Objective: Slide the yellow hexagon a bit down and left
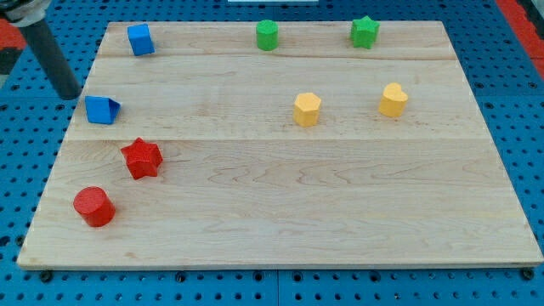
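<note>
The yellow hexagon (307, 109) stands right of the board's middle, in its upper half. A yellow heart-shaped block (393, 99) stands to its right. My tip (70, 94) is at the board's left edge, far to the view's left of the hexagon, just up and left of a blue block (101, 110). The dark rod slants up to the view's top left corner.
A blue cube (140, 39) sits at the top left, a green cylinder (268, 35) and a green star (365, 31) along the top. A red star (142, 158) and a red cylinder (93, 206) sit at the lower left. The wooden board (280, 221) lies on blue pegboard.
</note>
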You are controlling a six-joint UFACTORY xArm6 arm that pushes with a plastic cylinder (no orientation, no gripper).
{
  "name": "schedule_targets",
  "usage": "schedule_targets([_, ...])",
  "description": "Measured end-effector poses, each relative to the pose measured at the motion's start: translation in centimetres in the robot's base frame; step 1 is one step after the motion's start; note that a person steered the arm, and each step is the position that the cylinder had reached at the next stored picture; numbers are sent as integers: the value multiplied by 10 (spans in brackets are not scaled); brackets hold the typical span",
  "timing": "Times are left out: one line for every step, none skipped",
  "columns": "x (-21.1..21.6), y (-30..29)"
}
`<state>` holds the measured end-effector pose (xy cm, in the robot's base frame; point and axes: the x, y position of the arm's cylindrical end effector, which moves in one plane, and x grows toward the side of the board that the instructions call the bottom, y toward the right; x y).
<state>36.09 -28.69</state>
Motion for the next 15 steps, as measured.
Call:
schedule_targets([-4, 33])
schedule_targets([-4, 52])
schedule_targets([-4, 73])
schedule_targets([-4, 79])
schedule_targets([-4, 79])
schedule_targets([7, 108])
schedule_targets([8, 153])
schedule_targets([64, 164])
schedule_targets([127, 252])
schedule_targets([99, 356])
schedule_targets([47, 402])
schedule_targets([31, 403])
schedule_targets([20, 403])
schedule_targets([3, 392])
schedule_targets([-3, 381])
